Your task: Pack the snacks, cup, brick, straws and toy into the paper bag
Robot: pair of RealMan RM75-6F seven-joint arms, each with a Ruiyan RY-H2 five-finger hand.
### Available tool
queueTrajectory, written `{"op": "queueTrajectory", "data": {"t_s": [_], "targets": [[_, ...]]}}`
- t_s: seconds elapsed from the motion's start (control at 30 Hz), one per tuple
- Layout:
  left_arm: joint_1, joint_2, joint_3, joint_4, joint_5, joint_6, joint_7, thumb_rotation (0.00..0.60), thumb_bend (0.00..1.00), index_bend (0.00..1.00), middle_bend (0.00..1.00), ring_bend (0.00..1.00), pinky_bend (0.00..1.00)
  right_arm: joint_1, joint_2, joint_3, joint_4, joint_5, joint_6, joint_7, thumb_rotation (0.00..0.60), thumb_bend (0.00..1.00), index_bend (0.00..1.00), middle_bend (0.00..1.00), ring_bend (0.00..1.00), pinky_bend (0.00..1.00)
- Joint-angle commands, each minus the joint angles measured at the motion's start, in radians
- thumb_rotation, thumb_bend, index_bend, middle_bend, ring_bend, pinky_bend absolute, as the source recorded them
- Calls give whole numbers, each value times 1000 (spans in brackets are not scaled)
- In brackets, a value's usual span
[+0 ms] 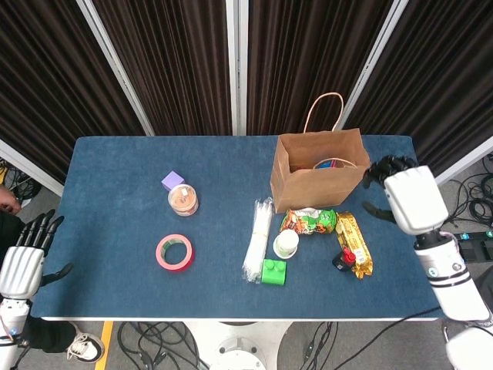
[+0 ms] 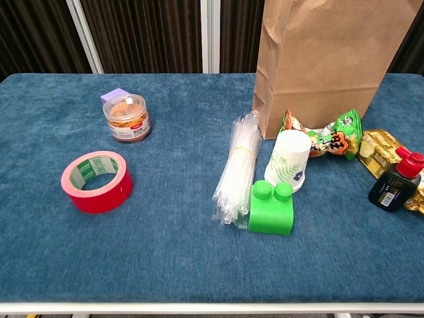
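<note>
We are seeing the paper bag standing open with our right hand just beside it, empty, fingers apart. Our left hand is hanging off the table, fingers spread.
</note>
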Motion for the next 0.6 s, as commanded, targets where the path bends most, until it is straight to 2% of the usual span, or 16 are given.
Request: {"op": "queueTrajectory", "data": {"t_s": [0.03, 0.13, 0.3, 0.6], "targets": [[0, -1, 3, 1, 2, -1, 2, 600, 183, 114, 105, 9, 136, -42, -46, -104, 78, -70, -76, 57, 600, 0, 507, 484, 352, 444], [-1, -3, 4, 0, 3, -3, 4, 600, 183, 114, 105, 9, 136, -27, -101, -147, 143, -76, -151, 72, 600, 0, 428, 394, 256, 412], [2, -5, 4, 7, 1, -2, 3, 600, 183, 113, 105, 9, 136, 7, -211, -171, 237, -67, -230, 61, 600, 0, 387, 360, 210, 394], [11, -12, 0, 39, -18, -6, -25, 600, 183, 114, 105, 9, 136, 55, -369, -137, 342, -67, -222, 16, 600, 0, 376, 344, 195, 391]]}}
